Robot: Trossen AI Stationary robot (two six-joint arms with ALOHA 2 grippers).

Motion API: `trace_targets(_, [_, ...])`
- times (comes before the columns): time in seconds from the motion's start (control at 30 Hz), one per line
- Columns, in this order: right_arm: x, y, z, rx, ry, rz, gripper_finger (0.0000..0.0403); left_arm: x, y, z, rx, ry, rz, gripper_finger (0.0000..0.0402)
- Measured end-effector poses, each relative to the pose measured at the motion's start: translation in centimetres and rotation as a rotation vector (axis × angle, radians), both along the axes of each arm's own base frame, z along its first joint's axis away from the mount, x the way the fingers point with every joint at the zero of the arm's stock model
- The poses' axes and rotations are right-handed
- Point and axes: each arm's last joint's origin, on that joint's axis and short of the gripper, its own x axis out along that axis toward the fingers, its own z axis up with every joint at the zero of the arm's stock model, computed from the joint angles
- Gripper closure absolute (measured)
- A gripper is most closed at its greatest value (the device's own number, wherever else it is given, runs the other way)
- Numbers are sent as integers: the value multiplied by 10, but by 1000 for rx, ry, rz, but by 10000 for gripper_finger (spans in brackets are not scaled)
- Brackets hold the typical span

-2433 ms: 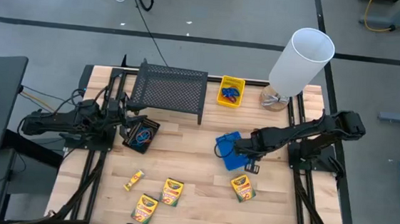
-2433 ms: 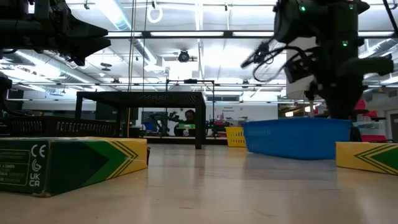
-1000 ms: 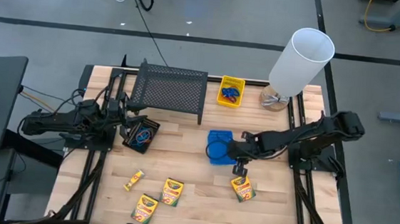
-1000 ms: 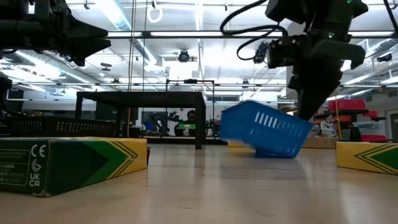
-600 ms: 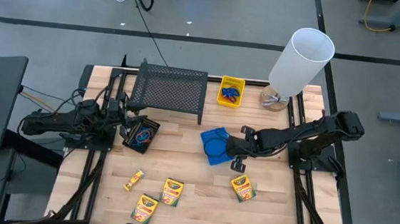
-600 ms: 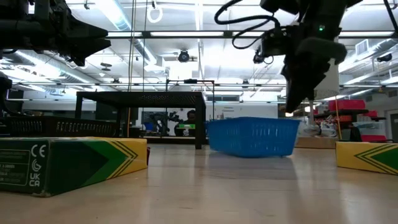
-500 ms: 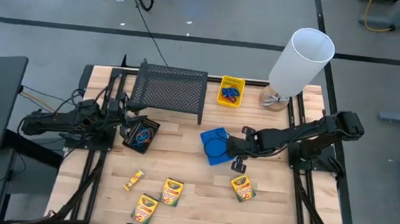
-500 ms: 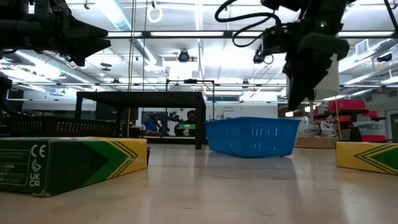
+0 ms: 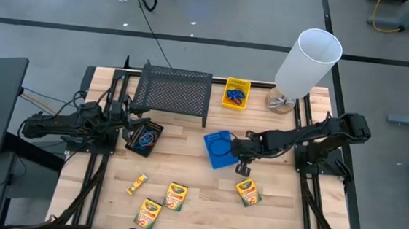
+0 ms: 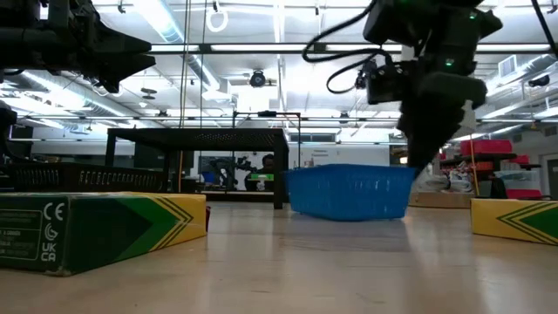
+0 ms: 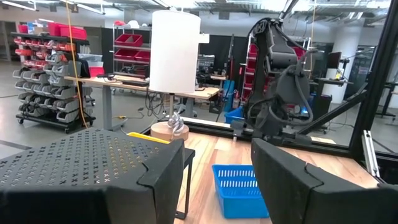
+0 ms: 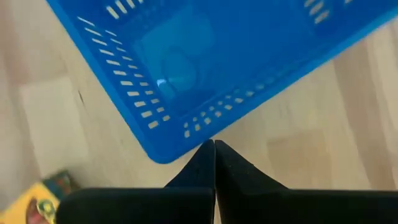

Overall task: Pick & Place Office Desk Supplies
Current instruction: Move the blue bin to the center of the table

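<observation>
Wooden surface [image 9: 192,172], mid-area: blue bin [image 9: 218,149], upright, empty. Right hand [image 9: 240,160] sits just beside the bin's corner nearest that arm, fingers pressed together, holding nothing. Left hand [image 9: 120,117] is well apart by the mesh rack [image 9: 173,91], fingers spread. Right arm is nearer.

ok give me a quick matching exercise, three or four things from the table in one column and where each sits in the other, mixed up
Things:
1. blue bin
2. yellow bin
3. black bin
4. right pincer

Places:
A. at the table's far edge, beside the wire rack
B. mid-table, upright on the wood
C. shut, at the blue bin's rim
D. by the waiting left pincer

Pairs: 1-B, 2-A, 3-D, 4-C
</observation>
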Motion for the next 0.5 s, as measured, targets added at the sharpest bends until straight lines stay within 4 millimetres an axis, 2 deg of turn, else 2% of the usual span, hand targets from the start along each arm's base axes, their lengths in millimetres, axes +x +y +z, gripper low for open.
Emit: trace_targets(0.5, [25, -39, 11, -74, -250, 69, 403, 0, 0, 0, 0, 0, 0, 208])
